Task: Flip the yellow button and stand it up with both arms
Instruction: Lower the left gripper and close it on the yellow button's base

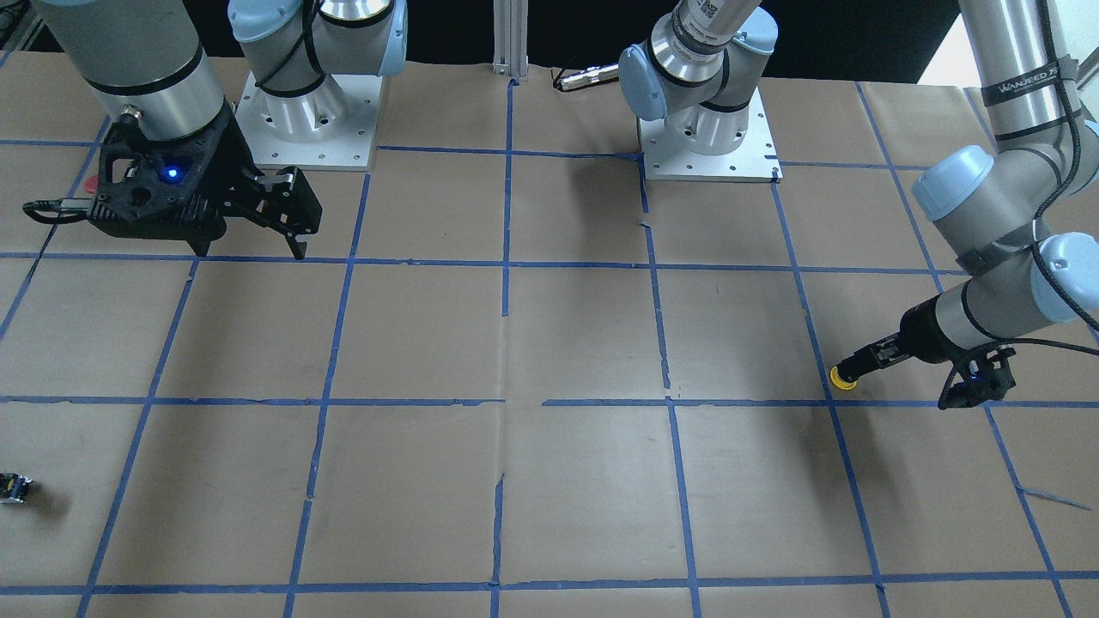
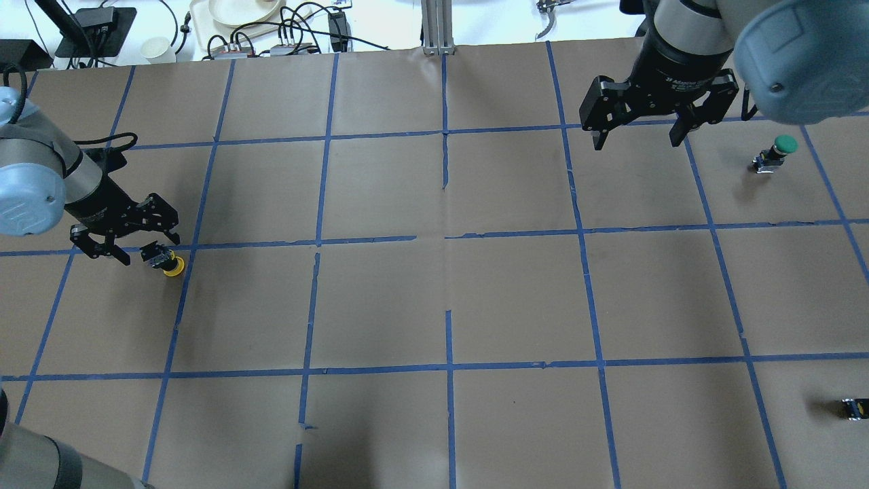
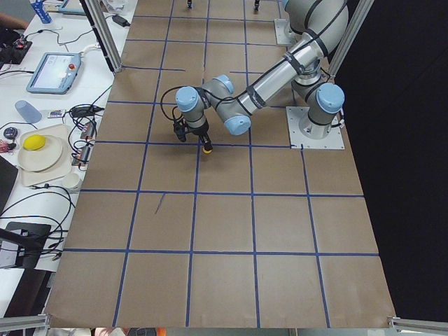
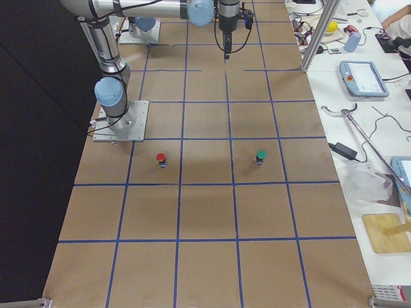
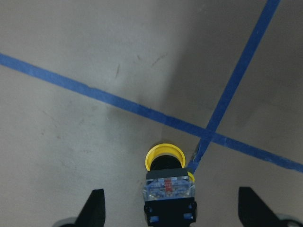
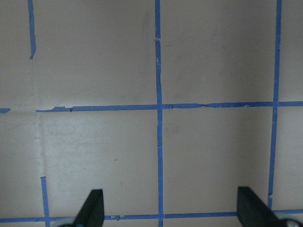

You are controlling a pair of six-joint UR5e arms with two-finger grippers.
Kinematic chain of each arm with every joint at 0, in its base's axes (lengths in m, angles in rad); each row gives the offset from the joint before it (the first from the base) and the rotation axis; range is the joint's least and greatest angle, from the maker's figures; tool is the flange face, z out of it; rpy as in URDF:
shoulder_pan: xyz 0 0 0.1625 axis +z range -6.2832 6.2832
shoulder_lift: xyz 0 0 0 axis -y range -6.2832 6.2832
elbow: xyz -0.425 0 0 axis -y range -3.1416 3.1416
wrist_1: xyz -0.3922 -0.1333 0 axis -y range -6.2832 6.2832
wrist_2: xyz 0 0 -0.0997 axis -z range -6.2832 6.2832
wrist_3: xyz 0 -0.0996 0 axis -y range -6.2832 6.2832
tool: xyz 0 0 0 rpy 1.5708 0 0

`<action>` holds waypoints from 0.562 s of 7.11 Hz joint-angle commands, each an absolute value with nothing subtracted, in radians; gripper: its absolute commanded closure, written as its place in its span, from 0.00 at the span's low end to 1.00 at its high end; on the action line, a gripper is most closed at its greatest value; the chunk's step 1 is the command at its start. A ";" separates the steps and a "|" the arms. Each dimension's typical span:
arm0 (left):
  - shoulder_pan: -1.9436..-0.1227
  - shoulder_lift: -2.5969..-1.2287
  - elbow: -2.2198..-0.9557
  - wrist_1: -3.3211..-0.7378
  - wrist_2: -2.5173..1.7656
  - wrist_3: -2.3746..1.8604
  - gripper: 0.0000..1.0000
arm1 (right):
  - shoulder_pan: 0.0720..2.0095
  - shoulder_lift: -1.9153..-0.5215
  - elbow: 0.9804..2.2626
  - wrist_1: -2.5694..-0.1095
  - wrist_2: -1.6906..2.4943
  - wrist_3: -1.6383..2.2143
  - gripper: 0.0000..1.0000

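The yellow button (image 2: 170,263) lies tipped over on the brown table near a crossing of blue tape lines. Its yellow cap (image 5: 163,155) points away from the wrist and its block base (image 5: 169,189) faces the camera. My left gripper (image 2: 146,250) is low over it and open. The button lies between the spread fingertips (image 5: 96,208), which stand clear of it on both sides. In the front-facing view the cap (image 1: 844,378) rests on the table at the gripper's tip (image 1: 859,367). My right gripper (image 2: 638,144) is open and empty, far away above bare table (image 6: 173,210).
A green-capped button (image 2: 781,148) stands near the right arm. A red-capped button (image 4: 160,158) stands close to the right arm's base. The arm base plates (image 1: 708,146) sit at the robot's side.
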State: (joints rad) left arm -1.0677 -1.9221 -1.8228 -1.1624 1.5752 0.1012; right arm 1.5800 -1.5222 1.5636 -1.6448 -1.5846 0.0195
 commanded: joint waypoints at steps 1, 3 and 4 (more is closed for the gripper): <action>-1.068 -1.916 -1.829 -1.170 1.577 0.101 0.20 | 1.580 -1.522 1.565 -1.644 -1.583 0.020 0.00; -1.065 -1.901 -1.830 -1.177 1.578 0.110 0.20 | 1.580 -1.522 1.565 -1.644 -1.585 0.018 0.00; -1.065 -1.901 -1.830 -1.175 1.574 0.110 0.20 | 1.580 -1.523 1.565 -1.646 -1.585 0.018 0.00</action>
State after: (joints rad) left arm -1.0651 -1.9036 -1.8296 -1.1745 1.5772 0.1093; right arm 1.5800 -1.5220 1.5646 -1.6447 -1.5845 0.0186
